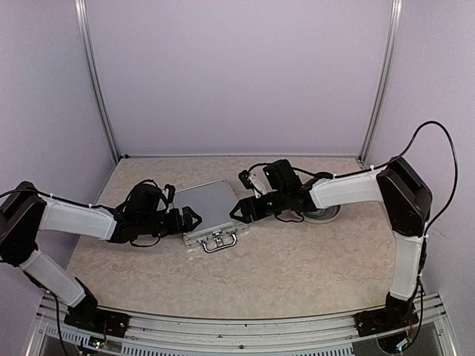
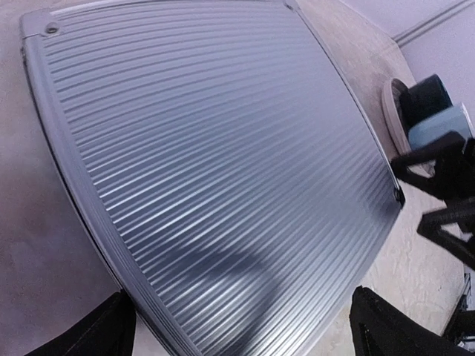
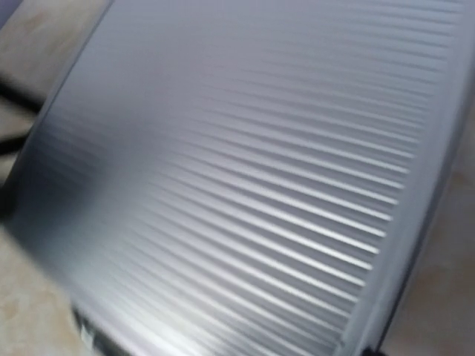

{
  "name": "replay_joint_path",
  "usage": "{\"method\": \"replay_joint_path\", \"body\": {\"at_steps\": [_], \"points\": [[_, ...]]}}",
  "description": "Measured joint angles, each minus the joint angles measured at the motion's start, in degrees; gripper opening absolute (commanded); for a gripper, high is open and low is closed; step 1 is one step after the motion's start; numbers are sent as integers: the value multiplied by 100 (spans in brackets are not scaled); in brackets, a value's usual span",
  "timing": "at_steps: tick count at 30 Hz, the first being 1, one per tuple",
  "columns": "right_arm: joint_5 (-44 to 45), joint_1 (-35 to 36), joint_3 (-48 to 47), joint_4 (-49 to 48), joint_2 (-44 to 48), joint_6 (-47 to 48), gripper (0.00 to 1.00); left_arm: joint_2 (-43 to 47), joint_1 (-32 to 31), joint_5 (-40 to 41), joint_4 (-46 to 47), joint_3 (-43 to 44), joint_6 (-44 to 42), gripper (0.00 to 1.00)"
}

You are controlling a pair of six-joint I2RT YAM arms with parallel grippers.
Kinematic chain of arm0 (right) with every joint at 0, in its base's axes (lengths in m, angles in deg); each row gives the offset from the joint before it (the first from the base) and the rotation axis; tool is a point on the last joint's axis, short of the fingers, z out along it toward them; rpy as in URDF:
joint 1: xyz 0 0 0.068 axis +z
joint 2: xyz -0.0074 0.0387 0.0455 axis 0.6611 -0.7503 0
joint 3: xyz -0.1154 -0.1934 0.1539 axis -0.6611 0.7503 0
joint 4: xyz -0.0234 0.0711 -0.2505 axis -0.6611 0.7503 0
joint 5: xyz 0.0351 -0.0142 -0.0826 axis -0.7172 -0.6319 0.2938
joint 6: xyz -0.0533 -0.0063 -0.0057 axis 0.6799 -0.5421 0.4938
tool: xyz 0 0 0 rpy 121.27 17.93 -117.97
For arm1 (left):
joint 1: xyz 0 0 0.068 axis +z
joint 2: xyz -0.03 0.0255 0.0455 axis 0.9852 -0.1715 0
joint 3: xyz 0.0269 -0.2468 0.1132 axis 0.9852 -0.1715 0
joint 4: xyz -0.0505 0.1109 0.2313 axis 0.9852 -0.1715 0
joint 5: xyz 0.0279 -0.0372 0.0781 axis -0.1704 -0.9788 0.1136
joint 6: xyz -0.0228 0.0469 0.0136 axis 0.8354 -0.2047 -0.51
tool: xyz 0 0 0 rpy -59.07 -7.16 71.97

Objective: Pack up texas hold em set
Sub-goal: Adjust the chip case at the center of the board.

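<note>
briefcase [image 1: 210,206] lies shut, latches facing the desk's near edge. left claw [image 1: 193,219] gapes wide and right claw [image 1: 237,211] is parted, both empty. press the lid evenly, then latch.

One case [image 1: 210,213] on show. Two arms working: left arm [image 1: 74,220], right arm [image 1: 345,189]. One cup [image 2: 436,124], one saucer [image 2: 391,111], and just the one table [image 1: 297,259].

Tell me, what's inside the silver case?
The silver case is shut, lid down flat, so only its ribbed lid and front handle show. Whatever is inside is covered, so I can't see it.
</note>
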Motion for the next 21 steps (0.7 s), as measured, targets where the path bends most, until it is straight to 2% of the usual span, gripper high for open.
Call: {"method": "replay_joint_path", "body": {"at_steps": [4, 7, 13, 21], "points": [[72, -238, 350, -2, 271, 15, 71, 166, -621, 28, -162, -24, 142, 99], [201, -354, 590, 92, 503, 81, 71, 479, -935, 341, -442, -24, 151, 99], [221, -385, 909, 192, 890, 94, 70, 944, -1126, 1738, -1235, 92, 4, 99], [-339, -304, 1609, -105, 837, -238, 68, 763, -1255, 2487, -1829, 409, -214, 99]]}}
